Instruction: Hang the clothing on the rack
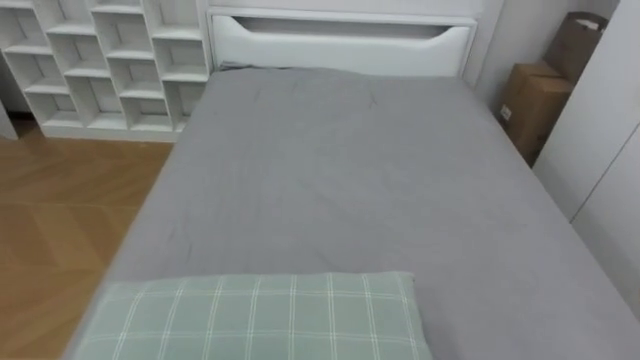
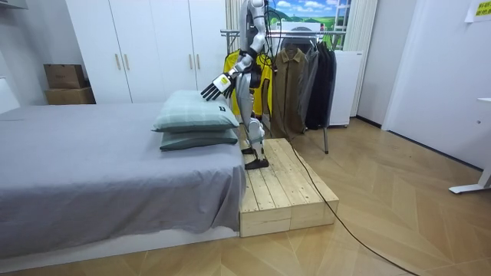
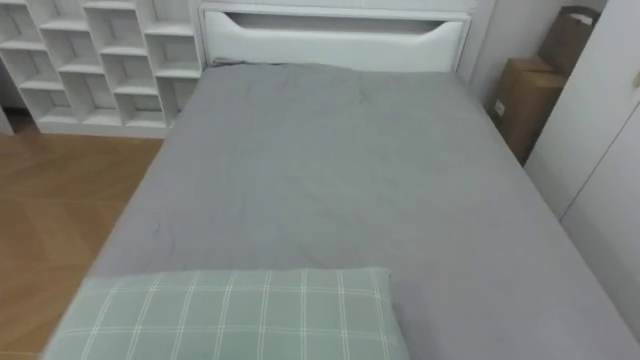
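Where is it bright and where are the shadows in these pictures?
Room view: the window is brightest, the coats under it look dark, and shadow sits beneath the bed. Left eye view: the grey bedspread is evenly lit, with shade inside the shelf cubbies.
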